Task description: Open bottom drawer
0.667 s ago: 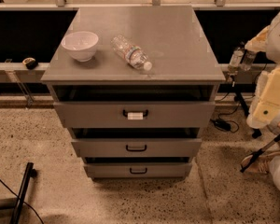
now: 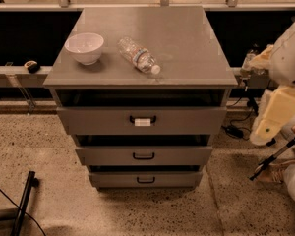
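The bottom drawer (image 2: 145, 179) is the lowest and shortest of three grey metal fronts on the cabinet, with a small black loop handle (image 2: 145, 180). Its front sits about flush under the middle drawer (image 2: 143, 156). The top drawer (image 2: 141, 120) has a white label on its handle. My arm's white and cream links (image 2: 280, 107) stand at the right edge of the view. My gripper (image 2: 249, 65) is beside the cabinet's right top edge, well above and to the right of the bottom drawer, and touches nothing.
A white bowl (image 2: 84, 47) and a plastic water bottle (image 2: 138, 56) lying on its side sit on the cabinet top (image 2: 187, 38). A black stand (image 2: 24, 200) is on the speckled floor at lower left. Cables and a black rod (image 2: 273, 159) lie on the right.
The arm at the right edge has shifted slightly downward. The drawers, bowl and bottle have not moved.
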You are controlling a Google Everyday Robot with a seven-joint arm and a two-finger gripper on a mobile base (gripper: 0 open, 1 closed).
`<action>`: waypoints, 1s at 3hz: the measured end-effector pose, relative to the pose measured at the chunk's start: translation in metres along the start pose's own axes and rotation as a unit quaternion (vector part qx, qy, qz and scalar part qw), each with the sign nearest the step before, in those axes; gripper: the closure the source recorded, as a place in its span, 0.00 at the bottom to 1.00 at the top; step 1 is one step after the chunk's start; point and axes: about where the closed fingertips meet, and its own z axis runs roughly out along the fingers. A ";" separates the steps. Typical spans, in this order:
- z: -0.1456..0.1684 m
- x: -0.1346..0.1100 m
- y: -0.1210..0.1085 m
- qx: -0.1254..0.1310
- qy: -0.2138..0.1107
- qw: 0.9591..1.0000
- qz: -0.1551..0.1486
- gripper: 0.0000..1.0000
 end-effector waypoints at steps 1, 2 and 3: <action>0.065 -0.005 0.018 -0.010 -0.018 1.000 -0.014 0.00; 0.100 -0.001 0.035 -0.023 -0.013 1.000 -0.016 0.00; 0.109 0.001 0.031 -0.039 -0.041 0.998 -0.010 0.00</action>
